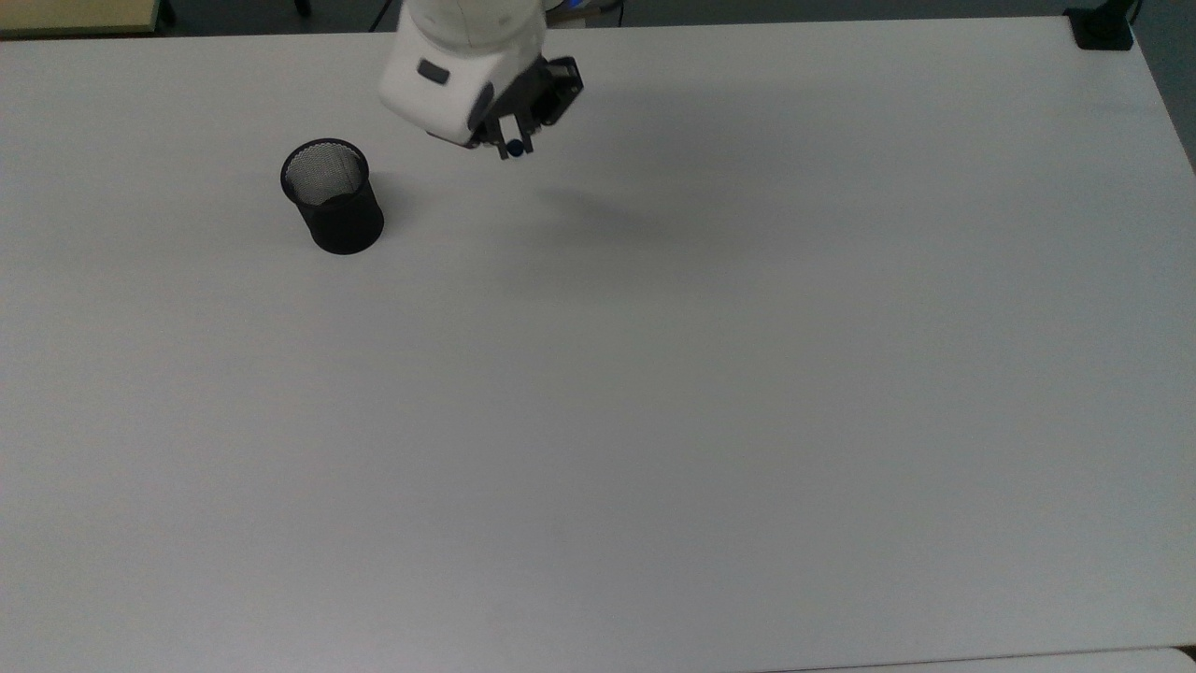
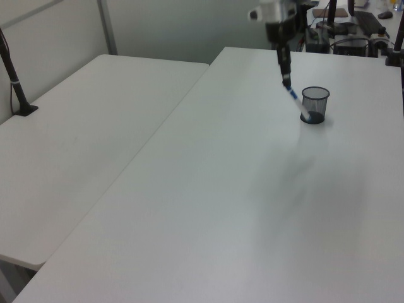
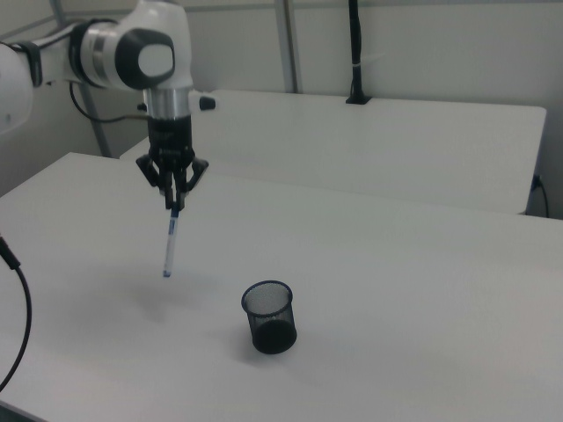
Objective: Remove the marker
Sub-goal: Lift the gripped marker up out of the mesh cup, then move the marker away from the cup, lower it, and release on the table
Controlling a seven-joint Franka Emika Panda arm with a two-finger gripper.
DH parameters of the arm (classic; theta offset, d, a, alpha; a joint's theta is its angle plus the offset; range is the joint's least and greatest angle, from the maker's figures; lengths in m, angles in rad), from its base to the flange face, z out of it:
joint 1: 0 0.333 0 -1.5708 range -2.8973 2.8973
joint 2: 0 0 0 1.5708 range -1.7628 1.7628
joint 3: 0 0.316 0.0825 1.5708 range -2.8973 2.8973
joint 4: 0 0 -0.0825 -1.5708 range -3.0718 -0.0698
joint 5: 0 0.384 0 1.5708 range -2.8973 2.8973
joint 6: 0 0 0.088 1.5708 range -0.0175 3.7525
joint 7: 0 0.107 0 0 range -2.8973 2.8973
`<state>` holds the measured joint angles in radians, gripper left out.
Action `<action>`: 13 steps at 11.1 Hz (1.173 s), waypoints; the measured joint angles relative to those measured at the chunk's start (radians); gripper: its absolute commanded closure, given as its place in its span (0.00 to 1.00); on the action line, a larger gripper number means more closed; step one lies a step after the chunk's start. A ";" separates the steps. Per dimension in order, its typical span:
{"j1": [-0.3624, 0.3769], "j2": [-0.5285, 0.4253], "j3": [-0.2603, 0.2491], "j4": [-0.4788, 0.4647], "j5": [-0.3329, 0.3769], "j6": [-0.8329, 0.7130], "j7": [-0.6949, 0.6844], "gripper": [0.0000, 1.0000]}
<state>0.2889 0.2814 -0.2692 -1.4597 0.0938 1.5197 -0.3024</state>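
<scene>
My gripper (image 1: 512,146) is shut on the top of the marker (image 3: 169,240), a slim white pen with a bright blue end that hangs almost straight down above the table, clear of the surface. In the top view the marker (image 1: 514,147) shows end-on as a blue dot between the fingertips. The black mesh cup (image 1: 332,196) stands upright to the top view's left of the gripper, apart from it. In the left view the gripper (image 2: 285,76) holds the marker (image 2: 295,98) slanting down toward the cup (image 2: 315,104). In the right view the gripper (image 3: 173,202) is left of the cup (image 3: 269,316).
The white table (image 1: 654,421) stretches wide to the top view's right and front. A black clamp (image 1: 1103,28) sits at its far right corner. A second table (image 2: 76,139) adjoins in the left view, with a clamped pole (image 2: 12,69). A cable (image 3: 18,308) hangs at the right view's left.
</scene>
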 measured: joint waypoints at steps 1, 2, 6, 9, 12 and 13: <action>0.012 0.040 0.000 0.000 0.019 0.000 0.027 0.91; 0.022 0.078 0.000 0.000 0.028 0.000 0.042 0.91; 0.040 0.182 0.000 0.001 0.050 -0.001 0.090 0.75; 0.047 0.217 0.008 0.002 0.050 0.009 0.092 0.60; 0.053 0.239 0.010 0.002 0.050 0.041 0.093 0.49; 0.053 0.239 0.010 0.003 0.050 0.047 0.093 0.34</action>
<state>0.3417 0.5203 -0.2590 -1.4568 0.1438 1.5668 -0.2095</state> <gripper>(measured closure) 0.568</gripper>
